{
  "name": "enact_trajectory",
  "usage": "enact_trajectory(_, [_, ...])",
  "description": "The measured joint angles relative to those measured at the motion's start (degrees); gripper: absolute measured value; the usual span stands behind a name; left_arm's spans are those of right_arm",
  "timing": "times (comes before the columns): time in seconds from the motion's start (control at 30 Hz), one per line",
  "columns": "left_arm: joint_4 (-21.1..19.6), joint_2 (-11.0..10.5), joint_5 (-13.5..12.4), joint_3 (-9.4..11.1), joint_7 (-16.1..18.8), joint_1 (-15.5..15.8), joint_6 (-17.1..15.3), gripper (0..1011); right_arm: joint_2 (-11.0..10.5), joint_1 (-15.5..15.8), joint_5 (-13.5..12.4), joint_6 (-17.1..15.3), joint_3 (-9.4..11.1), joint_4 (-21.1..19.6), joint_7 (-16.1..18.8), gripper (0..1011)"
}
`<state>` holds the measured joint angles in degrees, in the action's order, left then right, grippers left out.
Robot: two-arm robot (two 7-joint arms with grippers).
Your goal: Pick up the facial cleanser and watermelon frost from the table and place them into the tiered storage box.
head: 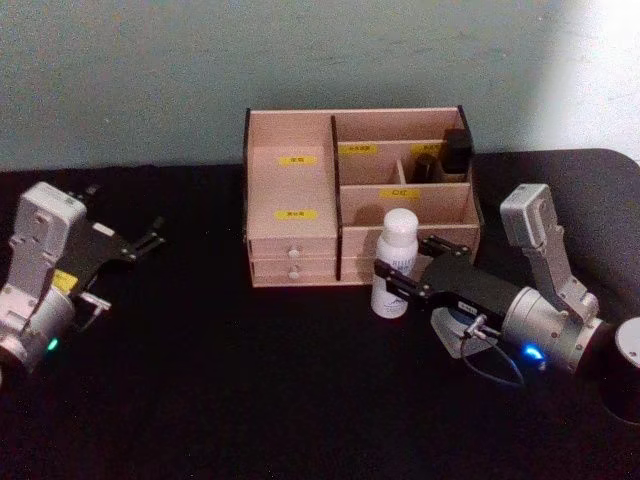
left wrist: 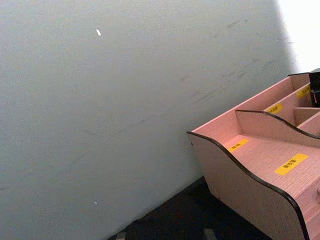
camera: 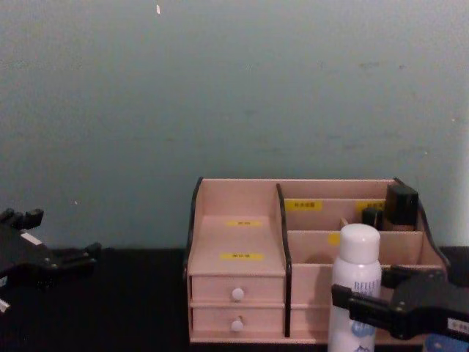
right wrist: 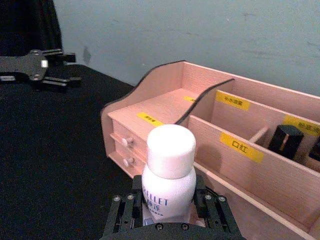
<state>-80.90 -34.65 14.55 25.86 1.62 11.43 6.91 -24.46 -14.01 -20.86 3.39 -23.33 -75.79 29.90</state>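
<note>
The facial cleanser [head: 396, 262], a slim white bottle with blue lettering, stands upright on the black table just in front of the tiered storage box [head: 290, 185]. My right gripper [head: 402, 268] reaches in from the right and is shut on the bottle's body; in the right wrist view its fingers [right wrist: 126, 214] press against both sides of the bottle [right wrist: 169, 175]. The watermelon frost [head: 462, 322] shows as a blue-and-white lid mostly hidden under the right gripper's body. My left gripper [head: 128, 218] is open, far left of the box.
Small black bottles [head: 457, 150] stand in the box's back right compartment. Two white-knobbed drawers [head: 294, 262] face me. The dark cylinder [head: 628, 370] at the table's right edge is part of my right arm. A grey-green wall rises behind the box.
</note>
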Motion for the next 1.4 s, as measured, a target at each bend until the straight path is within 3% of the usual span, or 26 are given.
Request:
enact_trajectory(0.17, [0.00, 0.00, 0.00, 0.00, 0.00, 0.00, 0.00, 1001, -0.74, 0.24, -0.55, 0.23, -0.01, -1.08, 1.56, 595])
enact_trajectory(0.43, [0.00, 0.00, 0.00, 0.00, 0.00, 0.00, 0.00, 1001, -2.19, 0.88, -3.72, 0.07, 1.52, -5.51, 2.98, 595])
enact_trajectory(0.6, [0.00, 0.00, 0.00, 0.00, 0.00, 0.00, 0.00, 1001, -2.05, -0.03, -6.32, 0.43, 2.83, -7.43, 3.03, 594])
enact_trajectory(0.77, [0.00, 0.00, 0.00, 0.00, 0.00, 0.00, 0.00, 1001, -1.14, -1.79, -7.26, 1.21, 3.49, -7.66, 1.98, 595])
enact_trajectory(0.9, [0.00, 0.00, 0.00, 0.00, 0.00, 0.00, 0.00, 1001, -0.06, -3.52, -6.93, 1.77, 3.57, -6.72, 0.28, 595])
enact_trajectory(1.13, [0.00, 0.00, 0.00, 0.00, 0.00, 0.00, 0.00, 1001, 2.41, -7.28, -3.90, 2.28, 3.52, -2.84, -3.45, 595])
enact_trajectory(1.4, [0.00, 0.00, 0.00, 0.00, 0.00, 0.00, 0.00, 1001, 4.87, -11.06, -1.33, 3.27, 3.41, 2.68, -4.53, 594])
